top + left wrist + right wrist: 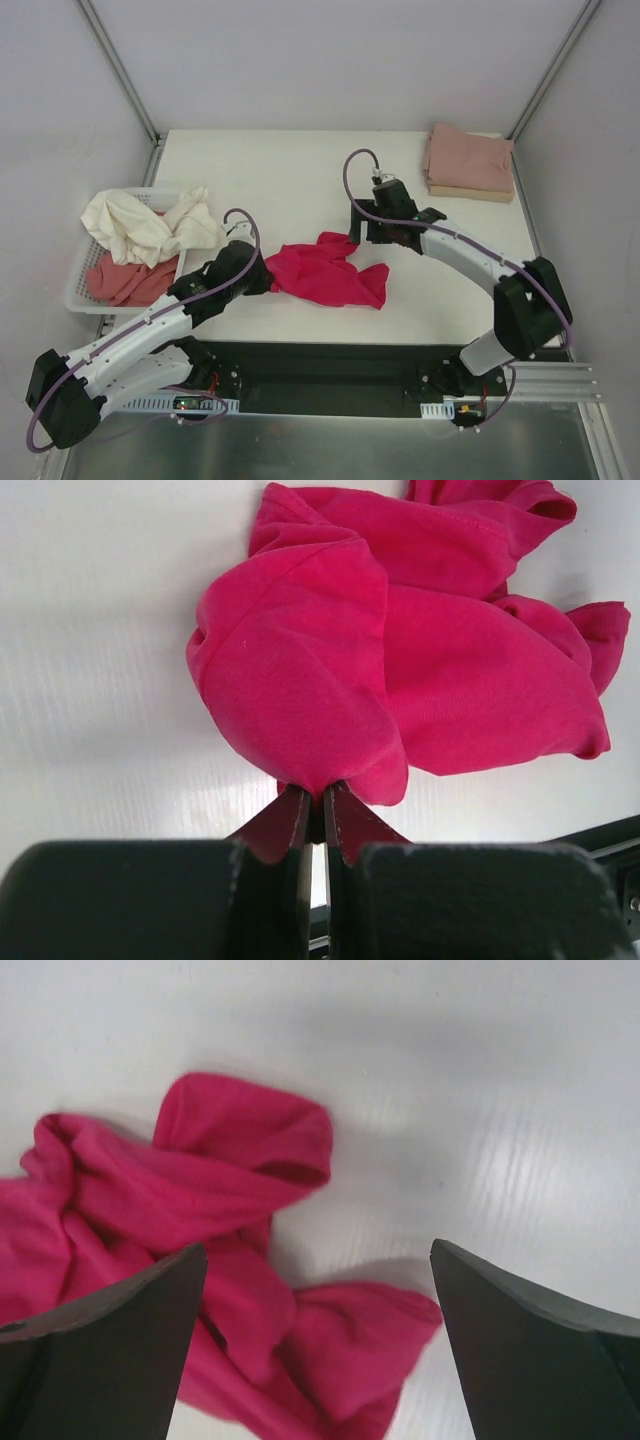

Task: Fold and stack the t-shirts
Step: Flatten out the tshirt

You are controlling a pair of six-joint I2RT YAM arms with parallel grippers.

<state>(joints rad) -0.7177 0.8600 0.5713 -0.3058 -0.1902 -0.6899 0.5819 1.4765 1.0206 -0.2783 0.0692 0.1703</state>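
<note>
Crimson t-shirt (325,272) pinched by left fingers (288,828), right fingers (110,1360) spread wide, empty; basket (73,288) holds cream shirt (150,225) and salmon shirt (130,281).

Robot lab cell. White table (300,170) boxed by plain grey panels (330,50) on aluminium struts (118,70), upper frame. Bolted to black base plate (330,375), bottom centre: left arm (130,335) and right arm (470,255).

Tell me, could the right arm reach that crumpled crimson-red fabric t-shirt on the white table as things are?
Probably yes. The right arm's open fingers hang over the crumpled crimson-red fabric t-shirt, with nothing between them; the left arm's fingers pinch only its other side.
</note>
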